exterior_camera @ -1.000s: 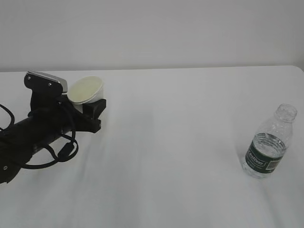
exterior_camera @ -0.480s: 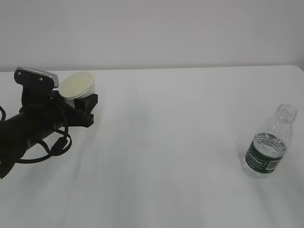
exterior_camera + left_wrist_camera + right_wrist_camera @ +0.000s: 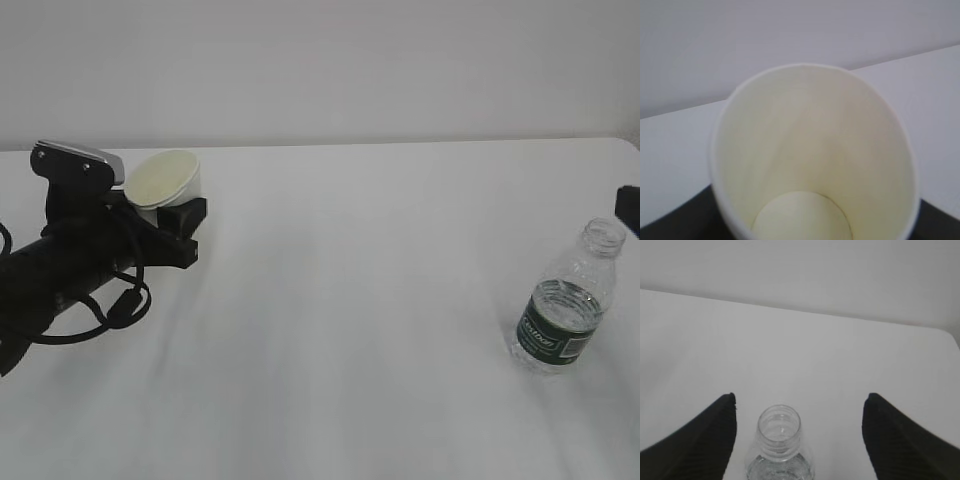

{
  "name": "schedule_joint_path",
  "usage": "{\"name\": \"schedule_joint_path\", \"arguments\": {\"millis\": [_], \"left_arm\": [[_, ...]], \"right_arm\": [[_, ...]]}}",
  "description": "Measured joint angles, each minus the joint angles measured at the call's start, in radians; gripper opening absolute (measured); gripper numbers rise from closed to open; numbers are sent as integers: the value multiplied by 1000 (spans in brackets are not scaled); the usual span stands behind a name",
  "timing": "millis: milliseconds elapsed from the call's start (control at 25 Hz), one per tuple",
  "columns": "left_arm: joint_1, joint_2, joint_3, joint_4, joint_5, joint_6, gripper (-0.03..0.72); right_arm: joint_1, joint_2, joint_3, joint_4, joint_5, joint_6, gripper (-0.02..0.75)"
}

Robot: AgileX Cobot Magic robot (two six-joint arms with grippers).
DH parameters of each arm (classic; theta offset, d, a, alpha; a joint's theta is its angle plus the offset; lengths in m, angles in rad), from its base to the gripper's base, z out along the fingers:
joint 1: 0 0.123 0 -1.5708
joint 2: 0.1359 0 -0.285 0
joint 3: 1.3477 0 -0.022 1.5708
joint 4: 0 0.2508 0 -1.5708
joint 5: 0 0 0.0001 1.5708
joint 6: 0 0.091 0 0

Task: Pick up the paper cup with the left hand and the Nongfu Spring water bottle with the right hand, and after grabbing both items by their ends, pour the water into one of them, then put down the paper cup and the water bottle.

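Small white paper cup (image 3: pixel 172 184) pinched low on its body by the left hand (image 3: pixel 172 222), lifted clear of the desk (image 3: pixel 350 320) near the far left corner and tipped so the cream-yellow inside faces the exterior camera. Nothing inside the cup (image 3: pixel 812 160) in the left wrist view; black finger edges just visible at both lower corners there. Black arm and looped cables trailing toward the left edge.

Nongfu Spring water bottle (image 3: pixel 565 305) upright near the right edge, uncapped, dark green label band around its middle, water (image 3: pixel 566 300) up to just below the shoulder.

Right hand (image 3: pixel 797 412) spread wide, one dark finger on each side of the bottle's open neck (image 3: pixel 780 427), neither touching it. Only a black corner of that hand (image 3: pixel 628 210) showing at the right edge of the exterior view, just above the bottle mouth.
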State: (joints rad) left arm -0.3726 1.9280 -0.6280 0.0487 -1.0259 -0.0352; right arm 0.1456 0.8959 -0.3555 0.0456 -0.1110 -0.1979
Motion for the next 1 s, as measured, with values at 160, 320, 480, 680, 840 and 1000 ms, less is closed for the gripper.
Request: {"name": "schedule_joint_path", "arguments": {"millis": [160,320,480,680,840,1000], "left_arm": [[0,-2,0,10,0,0,452],[0,-5,0,21,4,0,450],[0,-5,0,36,5,0,450],[0,-5,0,65,8,0,450],[0,-6,0,69,8,0,447],[0,-13,0,75,10,0,446]], "right_arm": [[0,82,87,36,-181,35,587],[0,106,182,40,-302,45,587],[0,106,264,16,-394,53,587],[0,106,330,-66,-472,102,587],[0,110,359,-109,-502,117,587],[0,146,363,-128,-572,121,587]]}}
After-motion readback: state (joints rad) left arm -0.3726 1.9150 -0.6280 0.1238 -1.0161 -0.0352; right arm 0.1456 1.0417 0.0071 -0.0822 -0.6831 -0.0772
